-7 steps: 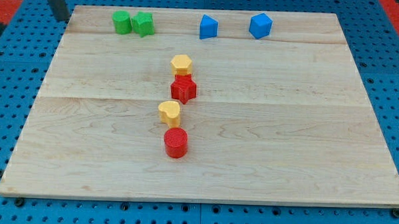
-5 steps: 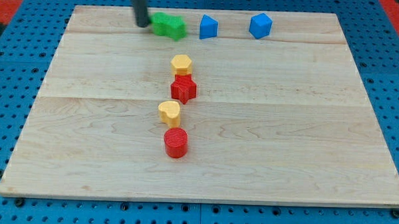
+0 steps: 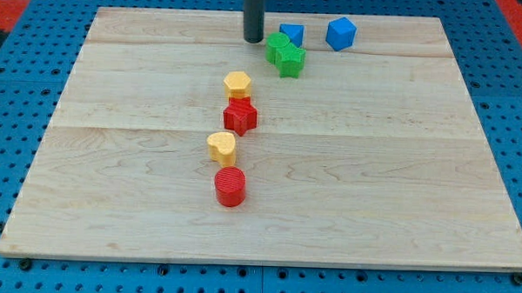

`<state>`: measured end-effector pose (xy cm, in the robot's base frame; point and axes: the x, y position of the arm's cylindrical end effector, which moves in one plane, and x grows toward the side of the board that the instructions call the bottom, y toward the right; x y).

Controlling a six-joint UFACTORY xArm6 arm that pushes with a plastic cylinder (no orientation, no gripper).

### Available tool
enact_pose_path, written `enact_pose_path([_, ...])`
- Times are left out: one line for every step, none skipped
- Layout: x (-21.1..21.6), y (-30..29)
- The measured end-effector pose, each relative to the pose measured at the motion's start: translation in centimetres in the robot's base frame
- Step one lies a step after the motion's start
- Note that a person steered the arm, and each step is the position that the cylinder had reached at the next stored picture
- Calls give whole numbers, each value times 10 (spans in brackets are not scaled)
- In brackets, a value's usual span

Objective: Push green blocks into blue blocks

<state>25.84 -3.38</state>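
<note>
Camera view, taken from the view's bottom upward: the desk (image 3: 102,202) carries a red cylinder (image 3: 230,186), a yellow block (image 3: 221,148), a red star (image 3: 240,115) and a yellow hexagon (image 3: 237,83) in a rough column near the middle. None of these belong to the job. Beyond them, near the top edge, two green blocks (image 3: 284,54) sit pressed together, touching the near blue block (image 3: 291,34) just behind them. A second blue block (image 3: 341,33) lies apart to the view's right. My tip (image 3: 252,39) stands just left of the green pair; this end effector is a plain rod with nothing to open or close. To finish well, I judge a short push toward the view's right, centred on the greens, keeps them from sliding off the blue. No containers show.
</note>
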Motion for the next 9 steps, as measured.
enact_pose_path([35, 18])
enact_pose_path([38, 47])
enact_pose_path([38, 82])
enact_pose_path([37, 57])
enact_pose_path([67, 68])
enact_pose_path([71, 118])
enact_pose_path([69, 145])
enact_pose_path([63, 148])
enact_pose_path([89, 122])
